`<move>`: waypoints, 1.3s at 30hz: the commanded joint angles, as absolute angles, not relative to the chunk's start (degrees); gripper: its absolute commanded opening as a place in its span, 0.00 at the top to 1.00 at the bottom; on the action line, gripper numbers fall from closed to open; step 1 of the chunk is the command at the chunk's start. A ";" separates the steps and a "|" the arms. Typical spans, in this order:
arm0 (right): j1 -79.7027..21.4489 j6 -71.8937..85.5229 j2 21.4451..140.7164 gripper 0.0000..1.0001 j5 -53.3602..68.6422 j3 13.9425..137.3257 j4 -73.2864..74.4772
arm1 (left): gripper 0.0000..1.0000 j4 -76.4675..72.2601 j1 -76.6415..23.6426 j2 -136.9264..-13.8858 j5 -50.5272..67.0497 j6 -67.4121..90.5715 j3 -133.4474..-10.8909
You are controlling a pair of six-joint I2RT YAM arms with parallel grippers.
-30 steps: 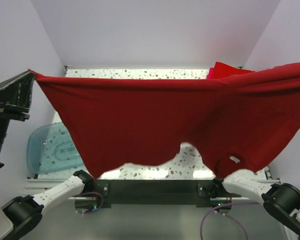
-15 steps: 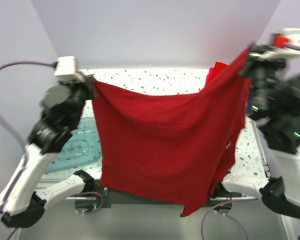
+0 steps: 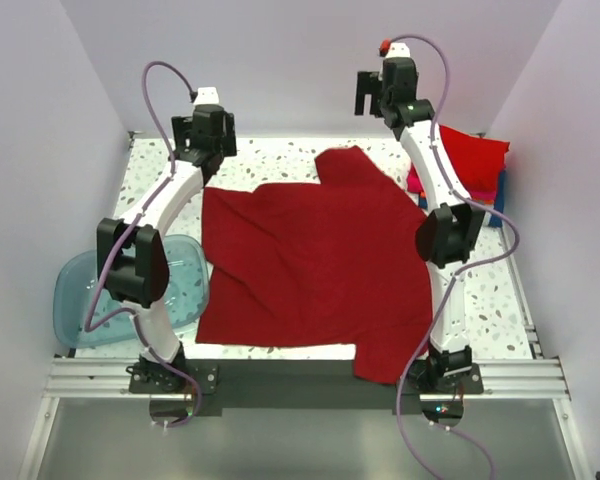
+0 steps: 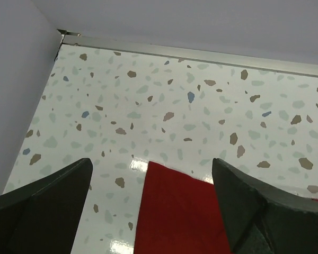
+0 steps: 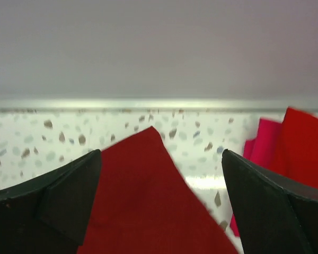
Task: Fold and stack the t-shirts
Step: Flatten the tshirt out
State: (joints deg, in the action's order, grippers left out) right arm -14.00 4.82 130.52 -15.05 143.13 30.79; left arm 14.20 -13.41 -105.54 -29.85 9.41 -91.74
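A plain dark red t-shirt point(image 3: 310, 260) lies spread over the speckled table point(image 3: 280, 152), its near right part hanging past the front edge. My left gripper point(image 3: 206, 140) hovers open above the shirt's far left corner point(image 4: 175, 211), with nothing between the fingers point(image 4: 53, 201). Over the far sleeve point(image 5: 143, 201) my right gripper point(image 3: 380, 92) also stands open and empty. In the wrist views the left gripper point(image 4: 151, 161) and right gripper point(image 5: 161, 153) both face the back wall. Folded t-shirts, bright red point(image 3: 470, 160) on magenta point(image 3: 417, 180), sit at the far right.
A translucent blue tub point(image 3: 90, 300) sits at the near left, partly under the left arm. Walls close the table on the left, back and right. A blue edge point(image 3: 498, 190) shows under the folded stack. The folded stack point(image 5: 302, 148) lies right of the right gripper.
The dark red shirt, held stretched in the air by both grippers, now lies on the table. Both grippers have opened and let go, stretched out over its far edge.
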 commanded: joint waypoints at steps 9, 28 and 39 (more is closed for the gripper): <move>-13.18 14.23 96.78 0.02 -4.31 98.11 24.34 | 0.00 14.32 -14.24 -89.76 -18.99 16.50 -80.89; -13.18 20.65 74.70 0.02 -0.18 59.07 26.89 | 0.00 19.16 -22.94 -85.08 -17.58 29.35 -61.53; -13.18 22.85 83.66 0.01 1.06 55.20 22.85 | 0.00 14.59 -23.03 -92.72 -14.59 31.55 -57.92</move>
State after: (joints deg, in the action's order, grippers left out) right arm -13.17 21.06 81.14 0.16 55.99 25.21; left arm 18.92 -23.03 -91.35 -15.07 29.93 -57.93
